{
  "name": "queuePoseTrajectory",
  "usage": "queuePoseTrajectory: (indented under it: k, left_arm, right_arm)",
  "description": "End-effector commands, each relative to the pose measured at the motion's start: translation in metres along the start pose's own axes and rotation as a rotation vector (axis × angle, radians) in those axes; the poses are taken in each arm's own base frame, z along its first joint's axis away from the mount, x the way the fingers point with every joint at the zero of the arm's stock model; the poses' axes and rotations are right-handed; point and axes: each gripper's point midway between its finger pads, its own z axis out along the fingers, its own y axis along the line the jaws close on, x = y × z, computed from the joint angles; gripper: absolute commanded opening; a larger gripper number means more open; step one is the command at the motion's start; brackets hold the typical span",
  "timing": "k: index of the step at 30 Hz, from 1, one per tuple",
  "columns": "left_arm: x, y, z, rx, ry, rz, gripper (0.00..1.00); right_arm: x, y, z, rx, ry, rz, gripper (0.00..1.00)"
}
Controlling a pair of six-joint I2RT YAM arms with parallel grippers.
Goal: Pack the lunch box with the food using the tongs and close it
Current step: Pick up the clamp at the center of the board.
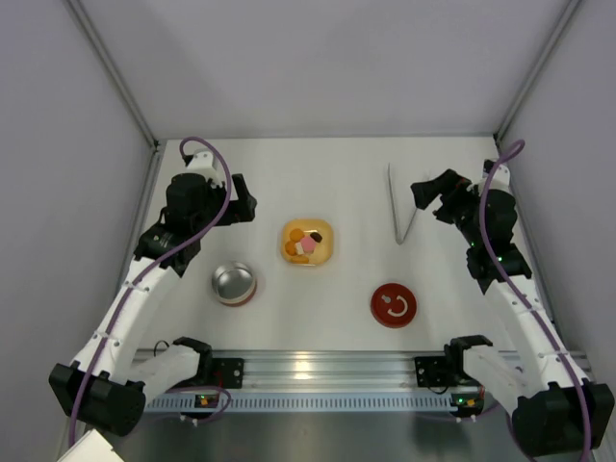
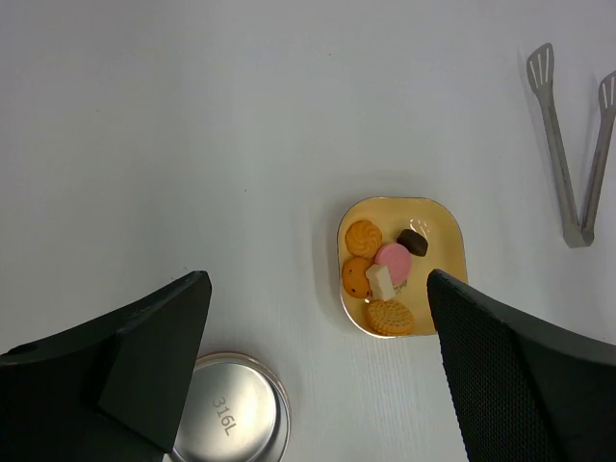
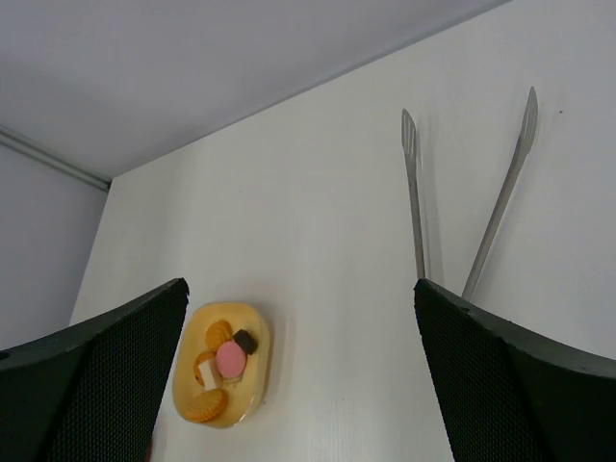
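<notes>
The lunch box (image 1: 234, 283) is a small round silver container with a red band, standing open and empty at the left front; its shiny inside (image 2: 231, 414) shows low in the left wrist view. The food (image 1: 306, 243) (image 2: 385, 274) (image 3: 226, 361), orange, pink and dark brown pieces, lies in a yellow dish (image 1: 327, 252). The tongs (image 1: 399, 205) (image 2: 577, 164) (image 3: 414, 202) lie flat on the table at the back right, in a narrow V. My left gripper (image 1: 246, 200) (image 2: 318, 284) hovers open, back-left of the dish. My right gripper (image 1: 426, 200) (image 3: 300, 289) is open just right of the tongs, empty.
A flat red disc with a white mark (image 1: 393, 304) lies at the front right. Grey walls enclose the table on the left, back and right. An aluminium rail (image 1: 308, 371) with both arm bases runs along the near edge.
</notes>
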Motion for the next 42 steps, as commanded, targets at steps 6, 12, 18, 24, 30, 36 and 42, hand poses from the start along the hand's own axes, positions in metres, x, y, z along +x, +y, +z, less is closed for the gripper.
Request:
queuePoseTrajectory:
  k: [6,12,18,24,30,36,42]
  left_arm:
    - [-0.015,0.000,0.000,0.001,-0.062,-0.005,0.99]
    - [-0.015,-0.001,0.001,0.003,-0.062,-0.006,0.99]
    - [-0.014,-0.001,0.001,0.003,-0.053,-0.012,0.99]
    - [-0.013,0.001,0.001,-0.010,-0.042,-0.010,0.99]
    - [-0.013,-0.001,0.000,-0.001,-0.042,-0.002,0.99]
    - [-0.010,-0.001,0.002,0.000,-0.030,-0.001,0.99]
    - [-0.007,-0.001,0.005,0.003,-0.017,-0.004,0.99]
  right_arm:
    - [-0.033,0.014,0.003,-0.023,-0.067,-0.034,0.99]
    - [-0.038,0.004,0.008,0.057,-0.066,-0.070,0.99]
    - [-0.045,-0.026,0.050,0.259,-0.009,-0.111,0.99]
    - [-0.026,-0.059,0.110,0.461,0.132,-0.183,1.00]
    - [0.038,-0.082,0.150,0.503,0.358,-0.270,0.99]
    - [0.077,-0.088,0.149,0.505,0.438,-0.305,1.00]
    - [0.112,-0.084,0.146,0.495,0.508,-0.351,0.99]
